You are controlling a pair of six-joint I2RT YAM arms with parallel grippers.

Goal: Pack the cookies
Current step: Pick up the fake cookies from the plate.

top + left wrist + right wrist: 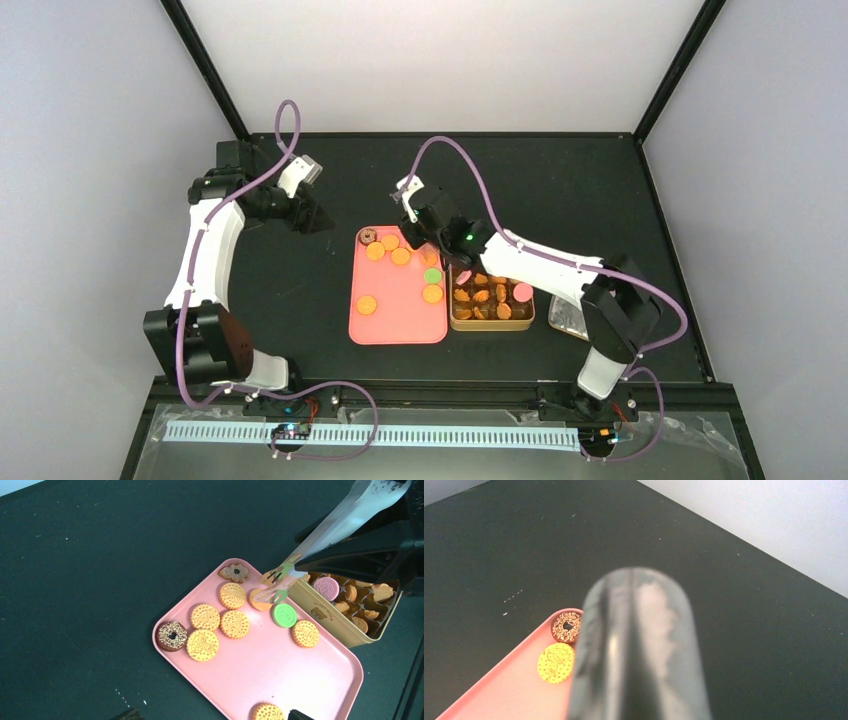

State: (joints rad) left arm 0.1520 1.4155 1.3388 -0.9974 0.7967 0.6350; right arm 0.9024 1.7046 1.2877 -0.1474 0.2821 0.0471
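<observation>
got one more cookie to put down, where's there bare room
The near end of the pink tray is bare, past the lone cookie by its left edge. The black table left of the tray is free too. Crowded: the tray's far end, with cookies and tongs, and the tin.

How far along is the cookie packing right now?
Done: the gold rectangular tin already holds many small cookies, two pink. In hand: the right gripper squeezes metal tongs on one orange round cookie at the pink plastic tray's edge beside the tin. Left: about nine cookies on the tray, including the green one.
</observation>
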